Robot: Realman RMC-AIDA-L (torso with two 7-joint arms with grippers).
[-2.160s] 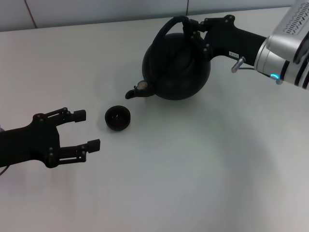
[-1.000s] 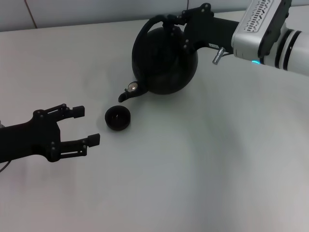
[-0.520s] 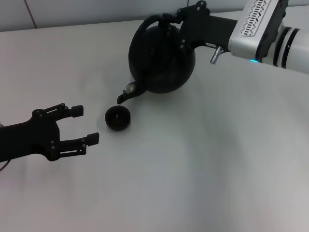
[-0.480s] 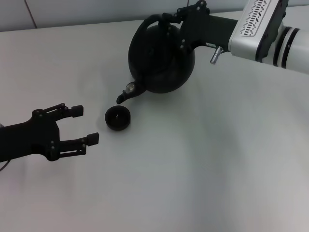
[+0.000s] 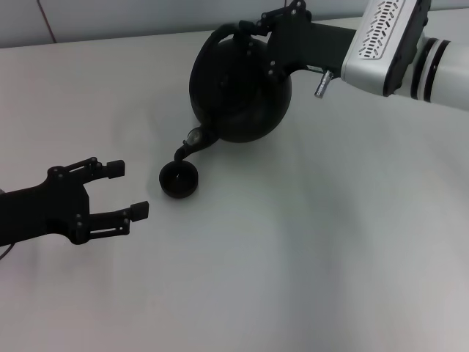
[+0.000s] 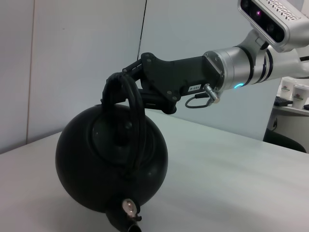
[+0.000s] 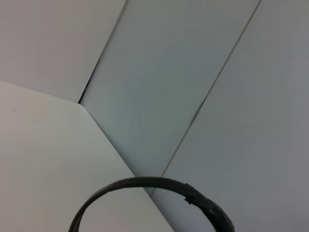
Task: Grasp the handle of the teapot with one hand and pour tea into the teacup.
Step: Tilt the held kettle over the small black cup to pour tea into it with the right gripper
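Here, operator, is what you have on the white table.

Teapot: round, matte black, near the far edge of the table, about midway along it. It is tipped forward, spout pointing down toward the near-left. In the left wrist view the pot shows its belly and the spout's end at the lower margin.

Handle: arched black hoop over the pot's top. In the right wrist view you see only an arc of it, part of it wrapped in dark cord.

Right gripper: reaching in from the far-right corner, fingers clamped on the handle at its upper part; you can see the same grip from the left wrist view.

Teacup: small black handleless cup, standing upright on the table toward its left side, directly beneath the spout tip. You cannot tell whether any tea is falling or lying in it.

Left gripper: by the left edge of the table, just beside the teacup on its left, fingers spread wide and holding nothing.
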